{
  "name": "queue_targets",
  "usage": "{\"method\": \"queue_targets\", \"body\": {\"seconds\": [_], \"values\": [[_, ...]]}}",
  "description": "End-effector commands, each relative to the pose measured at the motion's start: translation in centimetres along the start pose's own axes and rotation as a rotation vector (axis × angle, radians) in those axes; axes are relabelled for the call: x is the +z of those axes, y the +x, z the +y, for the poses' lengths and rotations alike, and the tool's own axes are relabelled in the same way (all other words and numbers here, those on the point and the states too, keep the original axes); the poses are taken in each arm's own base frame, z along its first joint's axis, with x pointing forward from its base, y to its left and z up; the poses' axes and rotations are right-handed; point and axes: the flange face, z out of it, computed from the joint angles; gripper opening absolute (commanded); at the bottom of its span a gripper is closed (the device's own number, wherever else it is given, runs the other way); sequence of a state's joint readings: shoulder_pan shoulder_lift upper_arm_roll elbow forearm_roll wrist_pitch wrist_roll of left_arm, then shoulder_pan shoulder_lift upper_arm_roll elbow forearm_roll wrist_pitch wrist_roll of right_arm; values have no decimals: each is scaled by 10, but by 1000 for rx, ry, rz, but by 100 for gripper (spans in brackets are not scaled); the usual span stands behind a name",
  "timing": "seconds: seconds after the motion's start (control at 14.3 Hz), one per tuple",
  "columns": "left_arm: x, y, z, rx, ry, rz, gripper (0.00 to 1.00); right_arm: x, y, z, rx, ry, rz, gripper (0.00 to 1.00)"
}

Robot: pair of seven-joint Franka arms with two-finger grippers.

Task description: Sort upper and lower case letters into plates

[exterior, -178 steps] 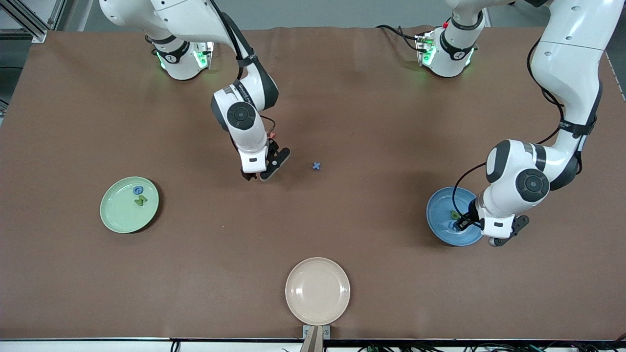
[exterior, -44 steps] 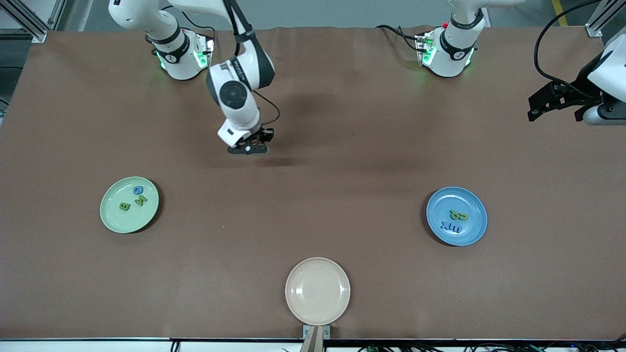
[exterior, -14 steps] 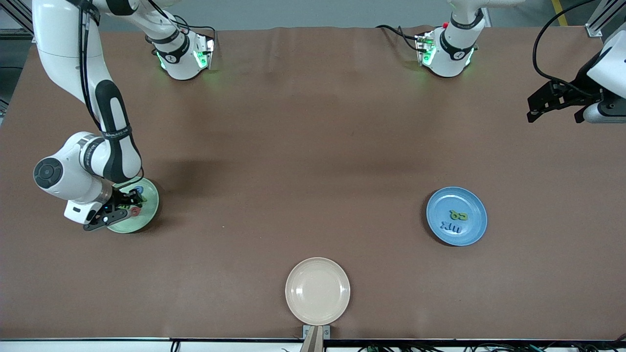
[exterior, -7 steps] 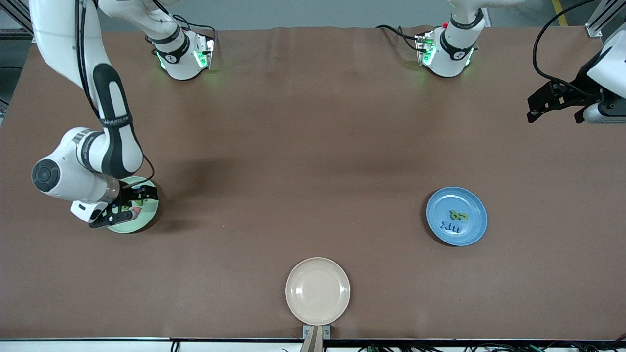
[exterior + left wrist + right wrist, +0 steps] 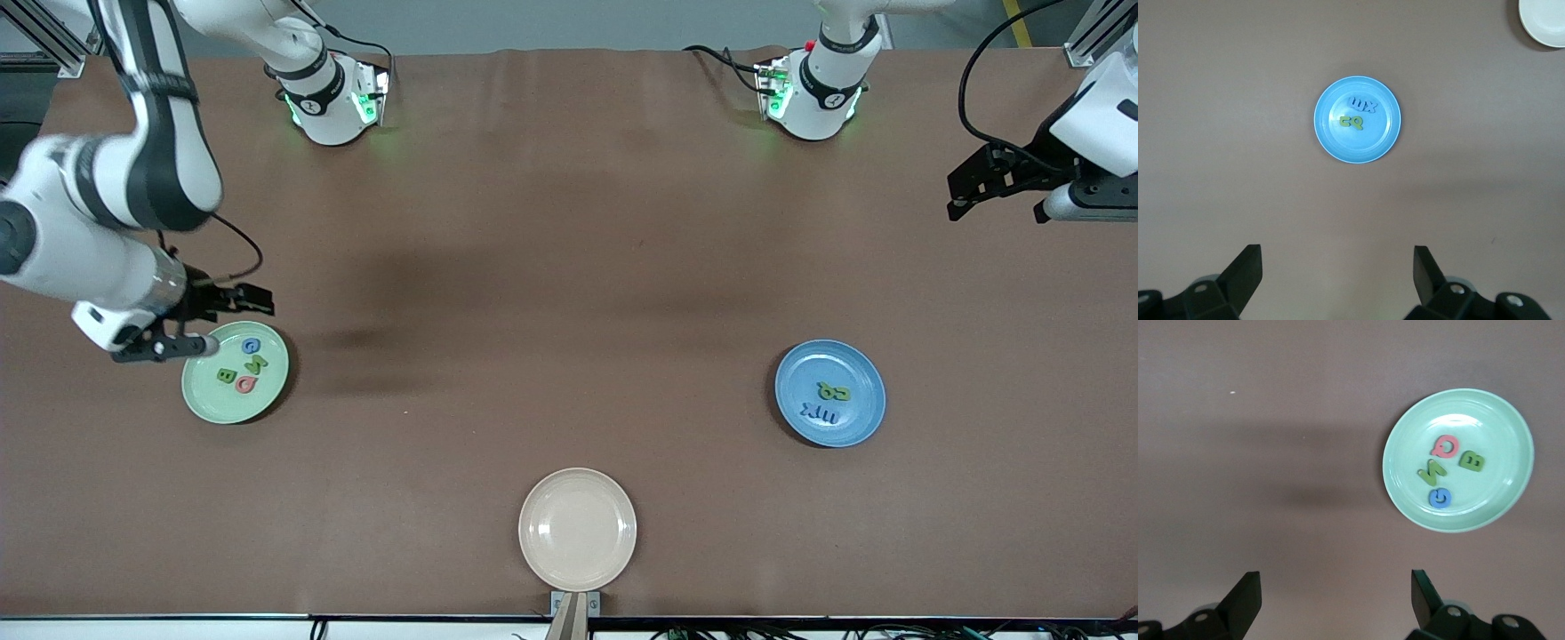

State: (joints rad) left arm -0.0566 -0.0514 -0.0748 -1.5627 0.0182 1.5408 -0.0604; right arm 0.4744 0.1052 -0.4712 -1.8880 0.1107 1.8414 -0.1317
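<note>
The pale green plate (image 5: 206, 398) lies toward the right arm's end and holds a blue letter (image 5: 251, 346), two green letters (image 5: 226, 376) and a red letter (image 5: 246, 384). The right wrist view shows this plate (image 5: 1491, 427) with the red letter (image 5: 1445, 446). My right gripper (image 5: 242, 325) is open and empty, up over the plate's edge. The blue plate (image 5: 855, 423) holds green letters (image 5: 833, 391) and blue letters (image 5: 816, 412). It also shows in the left wrist view (image 5: 1338, 143). My left gripper (image 5: 994, 213) waits open and empty, high over the table's left-arm end.
A cream-beige plate (image 5: 578, 529) lies empty at the table's edge nearest the front camera, and its rim shows in the left wrist view (image 5: 1545, 20). Both arm bases stand along the table's edge farthest from the camera.
My right gripper let go of the red letter in the pale green plate, then rose and drew back off the plate. The left arm rose away from the blue plate.
</note>
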Motion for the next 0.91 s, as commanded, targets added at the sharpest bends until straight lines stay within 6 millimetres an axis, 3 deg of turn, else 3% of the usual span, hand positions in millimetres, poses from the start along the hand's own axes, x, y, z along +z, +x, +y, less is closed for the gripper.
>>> {"method": "queue_targets", "body": {"seconds": [0.0,0.14,0.28,0.42,0.84], "values": [[-6,-6,5,24,-11,5,100,-85,-21,-14,-15,-10,3,99],[-9,-9,5,26,-10,7,100,-144,-27,-17,-20,-20,41,100],[-9,-10,3,23,-11,2,100,-201,-33,-5,1,-30,148,100],[-15,-13,1,20,-11,7,100,-213,-38,17,36,-15,177,100],[-14,-12,1,18,-11,8,100,-209,-34,7,14,-22,168,100]]}}
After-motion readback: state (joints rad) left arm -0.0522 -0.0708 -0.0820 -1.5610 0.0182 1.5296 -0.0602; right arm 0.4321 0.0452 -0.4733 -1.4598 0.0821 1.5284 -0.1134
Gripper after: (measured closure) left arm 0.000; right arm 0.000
